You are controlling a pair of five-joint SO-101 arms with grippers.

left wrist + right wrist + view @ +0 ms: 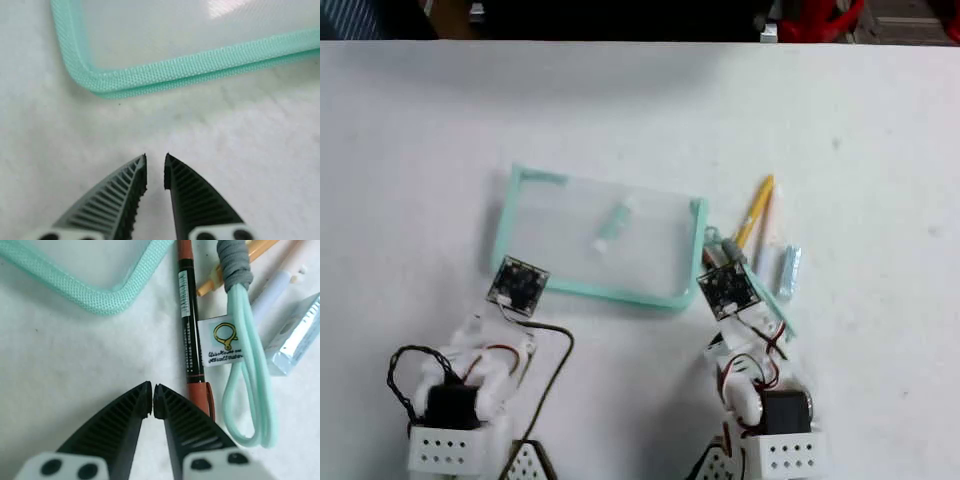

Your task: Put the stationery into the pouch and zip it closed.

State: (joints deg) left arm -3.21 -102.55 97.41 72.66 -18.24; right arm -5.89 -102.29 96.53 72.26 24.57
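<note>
The clear pouch (595, 240) with a mint green border lies flat mid-table, and a small pale stick (613, 225) is inside it. My left gripper (155, 170) is slightly open and empty, just short of the pouch's near edge (200, 67). My right gripper (152, 400) is shut and empty, beside the pouch's near right corner (100, 297). Its tips rest close to a brown pen (190, 325). Right of the pouch lie a yellow pen (755, 212), a pale pen (272, 290) and a silvery packet (789, 270).
A mint cord loop (247, 390) with a grey sleeve (234, 265) and a paper tag (220, 342) lies among the pens. Both arm bases (455, 420) stand at the table's near edge. The white table (640, 110) stretches bare behind the pouch.
</note>
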